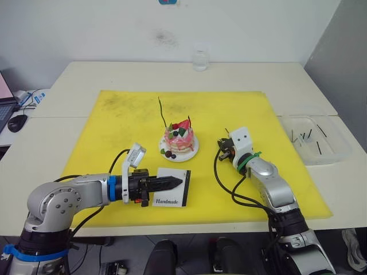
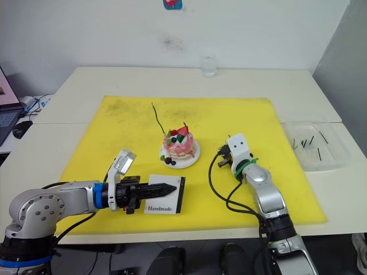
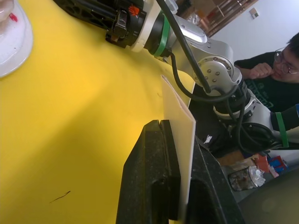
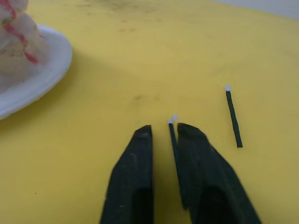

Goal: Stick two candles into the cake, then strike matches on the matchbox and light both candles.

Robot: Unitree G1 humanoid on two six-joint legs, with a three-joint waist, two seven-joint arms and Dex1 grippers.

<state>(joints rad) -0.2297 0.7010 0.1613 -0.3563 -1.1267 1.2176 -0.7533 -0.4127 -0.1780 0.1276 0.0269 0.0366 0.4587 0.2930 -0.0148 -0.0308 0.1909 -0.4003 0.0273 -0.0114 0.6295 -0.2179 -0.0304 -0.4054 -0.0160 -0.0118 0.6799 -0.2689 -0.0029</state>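
L claw point(image 1: 175, 183): clamped on the flat white rectangular matchbox point(image 1: 172, 195) w/ black striking strip and "Handmade" print. Box sits near the front edge of the yellow mat point(image 1: 126, 120), in front of the cake; wrist view shows it pinched edge-on between my fingers.

R claw point(image 4: 163, 133): narrow, low over the mat just right of the cake. A short dark match w/ pale head point(image 4: 174, 140) lies in the gap, against one finger; can't tell if it's actually gripped. Second match point(image 4: 232, 116) lies loose on the mat just beside.

Small round pink layered cake w/ strawberry, on white plate point(image 1: 179, 141), mid-mat. Thin green candle point(image 1: 161, 112) and reddish-brown candle point(image 1: 188, 121) both stand in it.

Risks (my judgement):
- Match may slip or rotate if pinch is off-centre; thin stick, little contact.
- Could snap if pressed hard on the strip.
- Box held by its flat faces, may twist under the strike.
- Candles thin and wavy; a bump from the R arm could tip them.

Room: open mat between box and R claw, gd for the strike. Clear plastic tray point(image 1: 321, 143) w/ spare matches sits off the mat's right edge, clear of the path. Glass point(image 1: 199, 59) far back, no concern.
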